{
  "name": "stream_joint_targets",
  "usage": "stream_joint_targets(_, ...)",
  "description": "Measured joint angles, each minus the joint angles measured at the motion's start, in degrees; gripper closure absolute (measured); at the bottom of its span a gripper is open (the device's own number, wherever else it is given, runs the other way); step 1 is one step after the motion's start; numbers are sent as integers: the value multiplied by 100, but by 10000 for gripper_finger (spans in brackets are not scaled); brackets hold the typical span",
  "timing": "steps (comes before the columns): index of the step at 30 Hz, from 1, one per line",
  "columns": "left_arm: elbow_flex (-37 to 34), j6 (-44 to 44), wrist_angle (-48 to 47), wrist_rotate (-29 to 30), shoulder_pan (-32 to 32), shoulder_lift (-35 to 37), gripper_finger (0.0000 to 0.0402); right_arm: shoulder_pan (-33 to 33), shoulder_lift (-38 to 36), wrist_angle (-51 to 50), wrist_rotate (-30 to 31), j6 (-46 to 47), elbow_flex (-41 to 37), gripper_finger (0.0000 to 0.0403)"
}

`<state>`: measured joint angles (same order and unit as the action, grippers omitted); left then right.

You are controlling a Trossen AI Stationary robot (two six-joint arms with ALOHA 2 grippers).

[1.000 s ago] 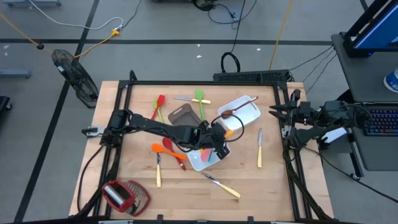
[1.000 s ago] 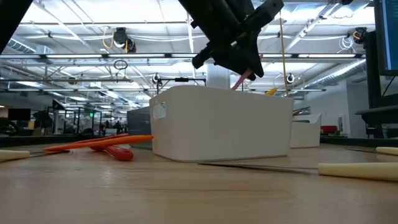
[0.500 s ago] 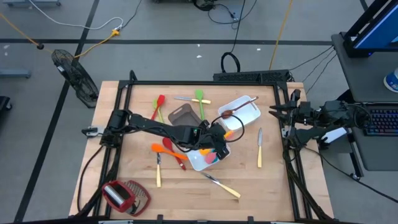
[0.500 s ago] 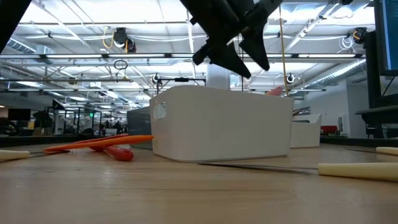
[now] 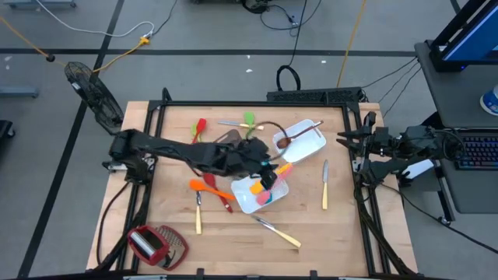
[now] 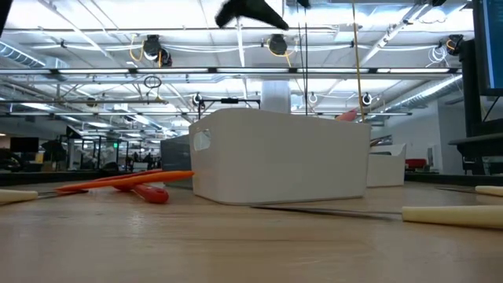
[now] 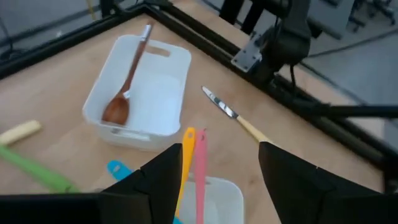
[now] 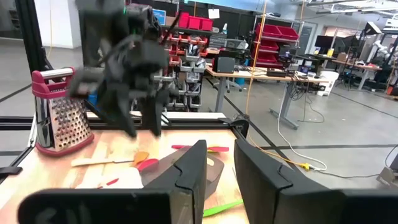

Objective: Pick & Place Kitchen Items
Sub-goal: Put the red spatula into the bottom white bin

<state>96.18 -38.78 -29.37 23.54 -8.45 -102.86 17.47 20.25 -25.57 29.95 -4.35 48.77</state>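
Note:
My left gripper point(image 5: 266, 173) point(image 7: 217, 180) hangs open above the far end of a white tray point(image 5: 246, 204) point(image 6: 275, 157); only its fingers' ends point(image 6: 251, 11) show in the low view. In the tray lie a pink utensil point(image 7: 200, 167), an orange-yellow one point(image 7: 185, 163) and a blue one point(image 7: 118, 169). The pink and orange handles rest on the tray's rim, and the pink tip point(image 6: 346, 115) sticks out over it. A second white tray point(image 5: 305, 145) holds a brown wooden spoon point(image 7: 124, 87). My right gripper point(image 5: 344, 143) point(image 8: 220, 163) waits at the table's right edge, its fingers a little apart, with nothing between them.
Orange and red spatulas point(image 5: 208, 189) lie left of the tray, and pale-handled cutlery point(image 5: 325, 183) point(image 5: 280, 232) point(image 5: 198, 215) lies around it. A green utensil point(image 5: 249, 120), a red one point(image 5: 198, 128) and a grey-brown tray point(image 5: 227, 141) are at the far side. A grater point(image 5: 156, 243) lies near left.
My left gripper has opened and let go of the pink utensil, which has dropped into the white tray with its handle on the rim. The gripper has then risen well above the tray and drawn back a little toward the far left.

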Motion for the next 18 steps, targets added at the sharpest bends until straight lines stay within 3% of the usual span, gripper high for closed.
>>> stream_joint_targets(6, 2, -824, -517, 451, 12, 610, 207, -2, 0, 3, 1, -291, 0, 330)
stream_joint_targets(10, 4, -899, -719, 918, 133, 735, 216, 0, 2, 59, -1, -442, 0, 330)
stream_joint_targets(14, 4, -1042, -1797, 954, 433, 751, 225, 0, 2, 50, -1, -615, 0, 330)
stream_joint_targets(18, 4, -1990, -3497, 949, 940, 749, 234, 0, 2, 71, -1, -853, 0, 330)
